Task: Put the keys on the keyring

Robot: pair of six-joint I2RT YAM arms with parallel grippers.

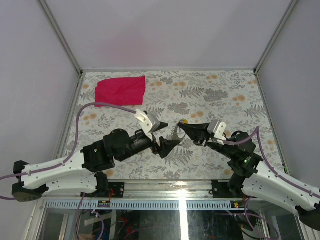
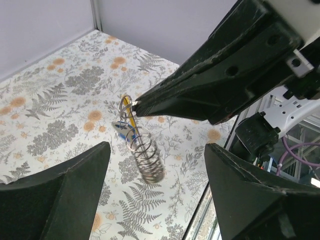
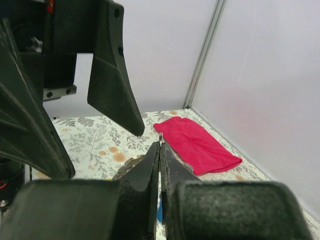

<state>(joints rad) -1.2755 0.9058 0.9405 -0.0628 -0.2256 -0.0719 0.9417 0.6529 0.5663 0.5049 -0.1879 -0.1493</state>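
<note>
Keyring: hangs over the middle of the floral table, pinched at its thin wire ring by the right gripper. Dangles below that pinch as a silvery, coil-like chain, lower end loose. Right claw: pressed together, black fingertips closed on the ring's wire, reaching in from the right in the top view and pointing toward the left arm. Keys: two coloured heads seen at the ring, one yellow right at the pinch, one blue just below it, beside the top of the chain; too small to tell whether threaded on the keyring or only lying against it. Left gripper: spread wide, one finger on each side of the hanging chain, neither touching it, nothing held. Faces the right gripper almost tip to tip in the top view, with the keyring between the two. From the right wrist: the left claw's two black fingers loom large at upper left, well apart from each other, above and beyond the closed right tips. Red cloth: lies flat near the far left corner of the table, well apart from both grippers and from the keyring.
</note>
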